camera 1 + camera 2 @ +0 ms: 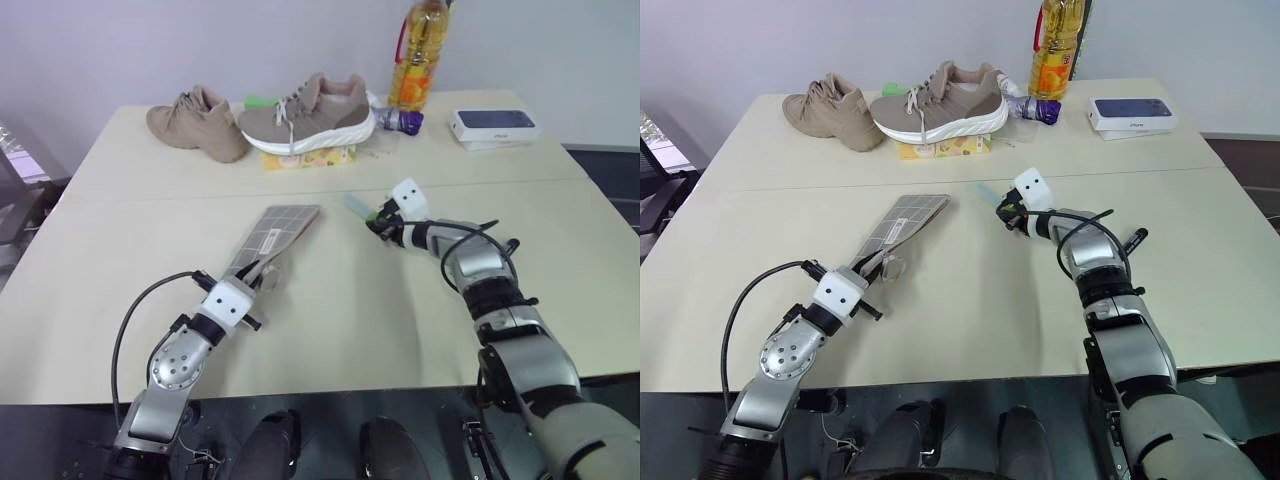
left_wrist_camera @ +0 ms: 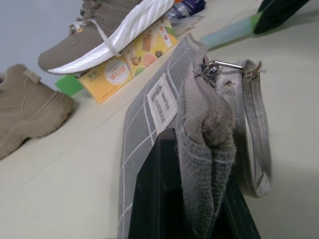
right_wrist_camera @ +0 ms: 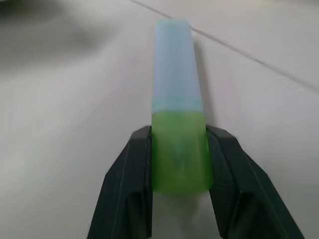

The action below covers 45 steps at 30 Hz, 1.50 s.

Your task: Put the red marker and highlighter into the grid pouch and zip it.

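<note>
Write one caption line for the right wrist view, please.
Right gripper closed on the highlighter at its green cap, over the table.

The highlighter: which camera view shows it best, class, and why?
The right wrist view: the highlighter appears close up, its green cap between the right gripper's jaws, pale body beyond. The head views show a small pale tip past that gripper. The left wrist view catches it far behind the grid pouch.

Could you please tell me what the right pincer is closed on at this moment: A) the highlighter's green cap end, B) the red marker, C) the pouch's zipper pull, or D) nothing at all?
A: in the right wrist view, the right pincer has both black fingers pressed against the green cap end of the highlighter, which lies on the table.
</note>
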Each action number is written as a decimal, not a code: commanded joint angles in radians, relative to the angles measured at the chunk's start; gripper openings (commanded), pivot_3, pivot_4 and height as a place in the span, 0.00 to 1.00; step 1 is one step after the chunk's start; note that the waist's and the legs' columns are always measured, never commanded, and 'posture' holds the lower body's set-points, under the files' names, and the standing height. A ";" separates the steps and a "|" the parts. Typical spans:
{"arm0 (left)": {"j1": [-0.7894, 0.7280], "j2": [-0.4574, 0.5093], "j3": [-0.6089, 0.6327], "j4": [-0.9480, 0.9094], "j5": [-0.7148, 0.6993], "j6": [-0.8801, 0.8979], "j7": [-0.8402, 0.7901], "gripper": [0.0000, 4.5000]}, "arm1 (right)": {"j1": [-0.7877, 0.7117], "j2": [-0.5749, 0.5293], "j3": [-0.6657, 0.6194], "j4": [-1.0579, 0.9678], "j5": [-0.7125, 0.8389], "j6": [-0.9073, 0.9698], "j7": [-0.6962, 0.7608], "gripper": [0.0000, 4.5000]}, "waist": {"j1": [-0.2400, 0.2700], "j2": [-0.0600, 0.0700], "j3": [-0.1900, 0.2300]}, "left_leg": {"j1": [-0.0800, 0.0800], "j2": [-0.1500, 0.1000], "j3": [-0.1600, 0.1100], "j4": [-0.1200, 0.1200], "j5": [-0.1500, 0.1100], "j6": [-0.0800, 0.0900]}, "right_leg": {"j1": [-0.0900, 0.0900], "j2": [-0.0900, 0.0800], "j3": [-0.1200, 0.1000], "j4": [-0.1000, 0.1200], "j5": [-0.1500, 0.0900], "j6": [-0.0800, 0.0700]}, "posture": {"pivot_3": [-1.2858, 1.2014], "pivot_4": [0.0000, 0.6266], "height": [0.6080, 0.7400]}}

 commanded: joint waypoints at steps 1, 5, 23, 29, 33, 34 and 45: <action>-0.061 -0.021 0.021 0.026 -0.053 -0.032 -0.003 0.00 | 0.064 -0.095 -0.034 -0.253 0.032 -0.028 0.088 0.20 | 0.005 0.000 0.000 | -0.001 0.000 0.000 0.001 0.000 0.000 | 0.000 0.000 0.000 0.000 0.000 0.000 | 0.52 0.24 0.99; -0.112 -0.016 0.003 0.064 -0.088 -0.062 -0.060 0.00 | 0.165 -0.183 -0.070 -0.487 0.099 0.057 0.173 0.20 | -0.002 0.000 0.000 | -0.002 0.000 0.000 0.001 0.000 0.000 | -0.001 0.000 0.000 0.000 0.000 0.000 | 0.52 0.24 0.99; -0.171 -0.038 -0.041 0.137 -0.111 -0.152 -0.142 0.00 | 0.228 -0.221 -0.063 -0.772 0.222 0.318 0.216 0.20 | 0.001 0.000 0.000 | -0.003 0.000 -0.001 0.002 0.000 0.000 | 0.000 0.000 -0.001 -0.002 0.000 0.000 | 0.52 0.24 0.99; -0.160 -0.033 -0.046 0.113 -0.107 -0.158 -0.143 0.00 | 0.215 -0.232 -0.037 -0.756 0.204 0.292 0.242 0.20 | 0.000 0.000 0.000 | -0.003 0.000 -0.001 0.002 0.000 0.000 | 0.000 0.000 -0.001 -0.002 0.000 0.000 | 0.52 0.24 0.99; -0.145 0.008 -0.068 0.098 -0.081 -0.189 -0.180 0.00 | 0.208 -0.264 -0.006 -0.774 0.187 0.264 0.286 0.20 | 0.000 0.000 0.000 | -0.003 0.000 -0.001 0.002 0.000 0.000 | 0.000 0.000 -0.001 -0.002 0.000 0.000 | 0.52 0.24 0.99; -0.141 0.023 -0.075 0.096 -0.073 -0.198 -0.194 0.00 | 0.204 -0.273 -0.001 -0.781 0.188 0.263 0.297 0.20 | 0.000 0.000 0.000 | -0.003 0.000 -0.001 0.002 0.000 0.000 | 0.000 0.000 -0.001 -0.002 0.000 0.000 | 0.52 0.24 0.99; -0.150 0.101 -0.094 0.124 -0.097 -0.259 -0.298 0.00 | 0.182 -0.345 0.071 -0.826 0.154 0.217 0.393 0.20 | 0.001 0.000 0.000 | -0.003 0.000 -0.001 0.002 0.000 0.000 | 0.000 0.000 -0.001 -0.003 0.000 0.000 | 0.52 0.24 0.99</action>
